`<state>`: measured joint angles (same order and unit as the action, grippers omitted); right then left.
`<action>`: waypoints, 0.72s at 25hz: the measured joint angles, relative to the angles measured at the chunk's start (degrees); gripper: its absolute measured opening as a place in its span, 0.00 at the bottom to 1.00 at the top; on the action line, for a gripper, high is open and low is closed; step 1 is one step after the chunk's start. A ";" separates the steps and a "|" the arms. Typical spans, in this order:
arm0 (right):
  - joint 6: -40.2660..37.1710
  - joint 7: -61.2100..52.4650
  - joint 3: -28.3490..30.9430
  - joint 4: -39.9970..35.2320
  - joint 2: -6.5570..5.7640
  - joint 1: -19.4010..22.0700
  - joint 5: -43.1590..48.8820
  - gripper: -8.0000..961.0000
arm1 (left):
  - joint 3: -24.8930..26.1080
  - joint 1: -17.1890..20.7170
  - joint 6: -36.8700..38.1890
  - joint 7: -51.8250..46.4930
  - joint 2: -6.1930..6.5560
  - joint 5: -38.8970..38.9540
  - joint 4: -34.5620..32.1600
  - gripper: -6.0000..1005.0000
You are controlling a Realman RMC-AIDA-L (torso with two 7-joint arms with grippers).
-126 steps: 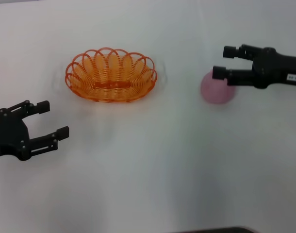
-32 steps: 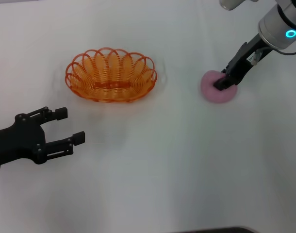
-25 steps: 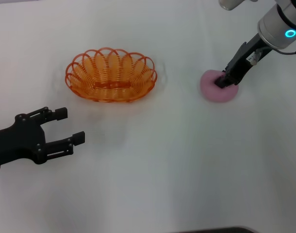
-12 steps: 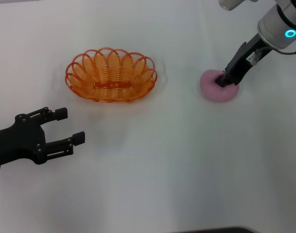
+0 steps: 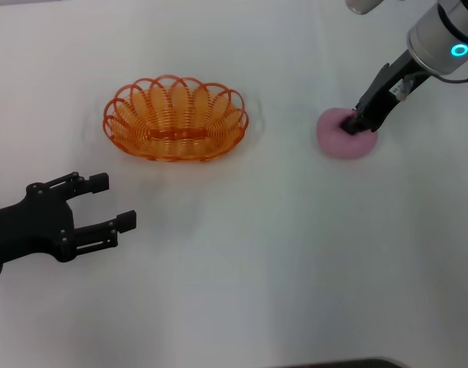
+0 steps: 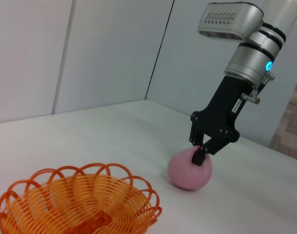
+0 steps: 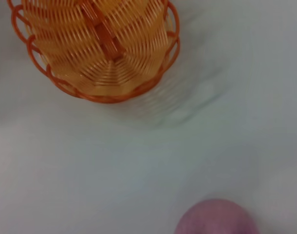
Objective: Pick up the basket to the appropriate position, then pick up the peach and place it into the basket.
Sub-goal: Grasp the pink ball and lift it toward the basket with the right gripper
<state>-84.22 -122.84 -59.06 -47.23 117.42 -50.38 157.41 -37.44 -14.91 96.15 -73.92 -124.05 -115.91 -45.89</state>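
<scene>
Now | right gripper [image 5: 352,127] angled down, fingers pinching peach [image 5: 343,139] top | left gripper [image 5: 102,201] spread wide, level.

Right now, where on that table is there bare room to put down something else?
Bare table lies between the basket and the peach, and across the near side right of the open left hand. It is crowded only at the peach, where the right hand pinches it.

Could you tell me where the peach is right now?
In the head view the peach rests on the white table, on the robot's right, apart from the basket, with the right gripper down on its top.
</scene>
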 joint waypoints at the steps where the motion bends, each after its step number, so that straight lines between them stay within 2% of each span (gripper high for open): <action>1: -0.11 0.00 0.02 -0.31 -0.01 -0.01 -0.07 0.08 | 0.00 -0.01 0.00 0.00 0.02 -0.03 0.01 0.82; 9: -4.34 -0.37 0.54 -6.96 0.07 -0.60 -1.14 0.08 | 0.00 -0.03 0.00 0.00 0.04 -0.07 0.08 0.82; 18: -9.27 -0.15 2.97 -13.16 1.44 -4.57 -1.44 0.08 | 0.00 -0.03 0.25 -0.03 0.04 -0.70 0.12 0.82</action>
<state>-93.49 -122.98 -56.09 -60.39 118.85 -54.95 155.96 -37.44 -14.94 96.39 -73.94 -124.01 -116.61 -45.77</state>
